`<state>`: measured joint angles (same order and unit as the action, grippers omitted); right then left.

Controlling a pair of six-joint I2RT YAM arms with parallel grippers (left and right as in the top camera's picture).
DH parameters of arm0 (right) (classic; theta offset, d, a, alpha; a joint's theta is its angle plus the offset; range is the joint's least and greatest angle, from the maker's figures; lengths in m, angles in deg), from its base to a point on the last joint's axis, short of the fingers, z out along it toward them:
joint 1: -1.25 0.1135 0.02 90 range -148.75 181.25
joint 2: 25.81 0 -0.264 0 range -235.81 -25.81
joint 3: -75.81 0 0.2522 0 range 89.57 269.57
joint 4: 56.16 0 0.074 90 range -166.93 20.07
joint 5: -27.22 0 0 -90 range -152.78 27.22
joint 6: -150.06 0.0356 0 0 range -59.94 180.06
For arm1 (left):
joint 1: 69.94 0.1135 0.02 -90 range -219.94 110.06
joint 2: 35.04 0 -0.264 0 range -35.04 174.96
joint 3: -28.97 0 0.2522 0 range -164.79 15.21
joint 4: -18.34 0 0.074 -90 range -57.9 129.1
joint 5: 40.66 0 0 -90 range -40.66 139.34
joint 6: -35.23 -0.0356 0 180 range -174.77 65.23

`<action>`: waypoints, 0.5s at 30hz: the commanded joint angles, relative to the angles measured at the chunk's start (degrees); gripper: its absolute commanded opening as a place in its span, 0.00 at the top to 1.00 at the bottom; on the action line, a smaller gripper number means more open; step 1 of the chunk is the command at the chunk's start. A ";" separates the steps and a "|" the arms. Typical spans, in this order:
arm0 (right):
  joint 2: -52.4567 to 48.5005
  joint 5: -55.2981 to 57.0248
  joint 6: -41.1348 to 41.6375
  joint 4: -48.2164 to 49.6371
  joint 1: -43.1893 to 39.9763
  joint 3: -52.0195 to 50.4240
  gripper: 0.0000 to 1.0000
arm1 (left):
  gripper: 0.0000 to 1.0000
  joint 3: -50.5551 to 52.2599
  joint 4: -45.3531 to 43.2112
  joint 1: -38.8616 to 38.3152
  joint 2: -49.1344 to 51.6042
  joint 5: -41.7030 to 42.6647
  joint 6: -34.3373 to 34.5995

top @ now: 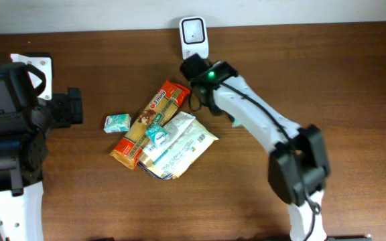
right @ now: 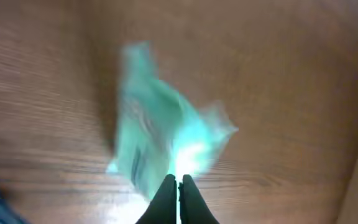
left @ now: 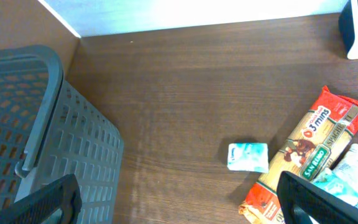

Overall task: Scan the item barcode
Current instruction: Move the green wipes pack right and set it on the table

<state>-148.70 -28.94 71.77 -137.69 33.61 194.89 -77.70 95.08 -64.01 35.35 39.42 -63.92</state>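
Pinching one edge of a mint-green packet [right: 160,137], the right gripper [right: 179,186] has its two fingers pressed tight together. The packet is blurred in the right wrist view and spreads out beyond the fingertips, above the brown table [right: 291,74]. No barcode can be read on it.

From overhead, the right gripper [top: 194,67] sits at 12 o'clock on the table, just beside the white scanner [top: 194,35] that stands against the back edge. The held packet cannot be made out from that view.

At 7 o'clock from that gripper lies a pile. An orange spaghetti pack [top: 151,122] lies on a slant, and white packets [top: 179,146] overlap its 4 o'clock side. A small teal packet [top: 117,122] lies alone at 9 o'clock from the pile, near it but apart.

The left gripper [left: 179,202] hangs at 9 o'clock over the table with its jaws spread wide and nothing between them. A grey basket [left: 73,143] is at its 9 o'clock.
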 commanded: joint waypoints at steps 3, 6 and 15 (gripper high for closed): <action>-2.91 -1.57 2.23 0.26 5.05 0.31 0.84 | 0.01 -0.13 -0.09 0.24 -0.22 -0.02 0.92; -2.84 -4.04 2.29 0.61 7.06 0.35 0.63 | 0.01 -0.13 -0.09 0.24 -0.22 -0.02 0.92; -3.19 -36.33 3.76 -1.92 -15.93 -0.83 0.29 | 0.01 -0.13 -0.09 0.24 -0.22 -0.02 0.92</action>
<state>-151.89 -52.89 78.32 -140.21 22.37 194.83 -77.70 95.08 -64.01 35.35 39.42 -63.92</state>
